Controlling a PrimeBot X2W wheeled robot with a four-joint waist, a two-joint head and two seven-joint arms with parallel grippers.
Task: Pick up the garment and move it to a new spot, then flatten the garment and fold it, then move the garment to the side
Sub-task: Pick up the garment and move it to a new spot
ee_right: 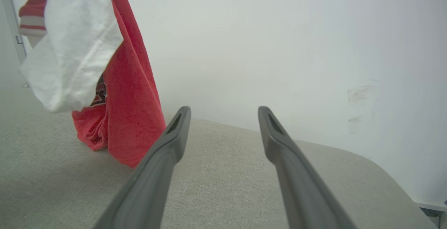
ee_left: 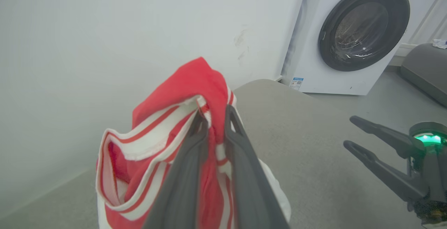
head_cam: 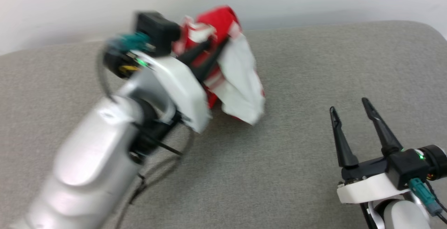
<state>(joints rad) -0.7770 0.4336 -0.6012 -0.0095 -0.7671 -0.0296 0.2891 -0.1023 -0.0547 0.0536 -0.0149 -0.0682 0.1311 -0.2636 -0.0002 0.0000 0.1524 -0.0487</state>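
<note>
The garment [head_cam: 237, 72] is a red shirt with white sleeves and striped trim, bunched and lifted over the far middle of the grey cushion. My left gripper [head_cam: 218, 42] is shut on its red-and-white fabric, and the cloth hangs down from the fingers. In the left wrist view the garment [ee_left: 181, 96] is pinched between the two dark fingers [ee_left: 195, 141]. In the right wrist view the garment [ee_right: 129, 93] hangs at the left, with its lower hem on or just above the cushion. My right gripper [head_cam: 351, 105] stands open at the lower right, with nothing between its fingers [ee_right: 174, 131].
A wide grey cushioned surface [head_cam: 297, 152] spreads under both arms, with a white wall behind it. A white washing machine [ee_left: 352, 37] with a dark round door stands beyond the cushion's end. Another grey cushion [ee_left: 426, 68] lies beside it.
</note>
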